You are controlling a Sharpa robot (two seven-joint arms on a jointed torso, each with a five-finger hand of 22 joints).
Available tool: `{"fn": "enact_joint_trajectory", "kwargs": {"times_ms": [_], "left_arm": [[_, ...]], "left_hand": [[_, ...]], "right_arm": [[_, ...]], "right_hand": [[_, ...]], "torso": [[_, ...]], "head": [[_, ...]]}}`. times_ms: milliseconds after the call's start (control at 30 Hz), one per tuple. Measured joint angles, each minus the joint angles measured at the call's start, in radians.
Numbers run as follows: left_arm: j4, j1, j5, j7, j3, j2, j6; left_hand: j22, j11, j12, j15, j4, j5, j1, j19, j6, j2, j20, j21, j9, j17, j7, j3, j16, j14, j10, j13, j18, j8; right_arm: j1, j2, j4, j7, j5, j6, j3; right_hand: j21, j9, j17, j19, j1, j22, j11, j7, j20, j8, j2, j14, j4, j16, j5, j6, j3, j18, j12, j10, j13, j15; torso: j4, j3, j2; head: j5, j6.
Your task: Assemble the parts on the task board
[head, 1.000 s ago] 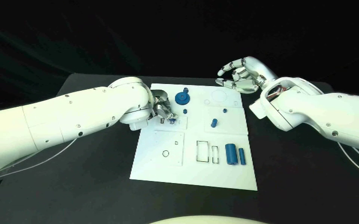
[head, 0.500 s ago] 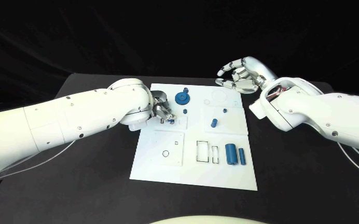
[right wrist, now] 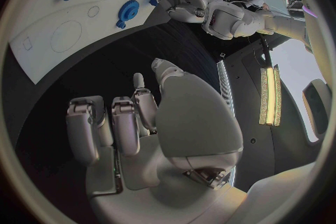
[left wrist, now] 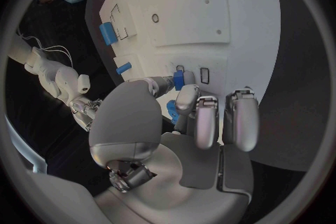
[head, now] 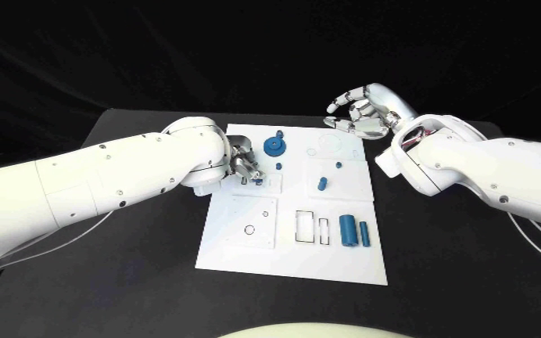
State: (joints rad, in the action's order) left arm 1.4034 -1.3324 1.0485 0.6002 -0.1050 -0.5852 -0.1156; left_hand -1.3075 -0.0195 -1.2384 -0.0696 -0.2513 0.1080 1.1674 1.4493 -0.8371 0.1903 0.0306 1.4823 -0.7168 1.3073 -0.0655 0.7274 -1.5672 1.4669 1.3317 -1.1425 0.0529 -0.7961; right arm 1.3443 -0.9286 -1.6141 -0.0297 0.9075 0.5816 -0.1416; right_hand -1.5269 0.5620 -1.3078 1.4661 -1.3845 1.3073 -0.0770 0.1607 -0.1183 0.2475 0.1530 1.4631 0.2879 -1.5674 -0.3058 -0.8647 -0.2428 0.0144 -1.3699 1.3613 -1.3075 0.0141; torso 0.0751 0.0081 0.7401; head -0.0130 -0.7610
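The silver left hand (head: 245, 167) pinches a small blue part (left wrist: 179, 79) at the white task board (head: 242, 252); two blue cylinders (head: 355, 231) lie loose. The right hand (head: 363, 111) hovers, fingers apart, holding nothing.

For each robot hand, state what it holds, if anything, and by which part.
The left robot hand pinches a small blue part by its upper end, over the task board. The right robot hand holds nothing.

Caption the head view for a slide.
Left hand works a small blue part on the white task board; right hand hovers empty beyond its far edge.
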Motion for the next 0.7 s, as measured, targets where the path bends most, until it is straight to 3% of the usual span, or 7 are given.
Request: {"fn": "enact_joint_trajectory", "kwargs": {"times_ms": [700], "left_arm": [[0.007, 0.002, 0.014, -0.001, 0.001, -0.001, -0.012]], "left_hand": [[0.0, -0.004, -0.005, 0.0, 0.0, -0.004, -0.004, 0.003, 0.004, 0.003, -0.004, 0.004, 0.0, 0.0, 0.004, 0.0, 0.0, 0.0, 0.004, -0.003, 0.0, -0.005]], "right_arm": [[-0.001, 0.001, 0.002, 0.0, 0.0, 0.0, 0.0]], "right_hand": [[0.0, 0.0, 0.0, 0.0, 0.0, 0.001, 0.0, 0.0, 0.0, 0.0, 0.0, 0.0, 0.0, 0.0, 0.0, 0.0, 0.0, 0.0, 0.0, 0.0, 0.0, 0.0]], "torso": [[0.0009, 0.0001, -0.001]], "head": [[-0.002, -0.004]]}}
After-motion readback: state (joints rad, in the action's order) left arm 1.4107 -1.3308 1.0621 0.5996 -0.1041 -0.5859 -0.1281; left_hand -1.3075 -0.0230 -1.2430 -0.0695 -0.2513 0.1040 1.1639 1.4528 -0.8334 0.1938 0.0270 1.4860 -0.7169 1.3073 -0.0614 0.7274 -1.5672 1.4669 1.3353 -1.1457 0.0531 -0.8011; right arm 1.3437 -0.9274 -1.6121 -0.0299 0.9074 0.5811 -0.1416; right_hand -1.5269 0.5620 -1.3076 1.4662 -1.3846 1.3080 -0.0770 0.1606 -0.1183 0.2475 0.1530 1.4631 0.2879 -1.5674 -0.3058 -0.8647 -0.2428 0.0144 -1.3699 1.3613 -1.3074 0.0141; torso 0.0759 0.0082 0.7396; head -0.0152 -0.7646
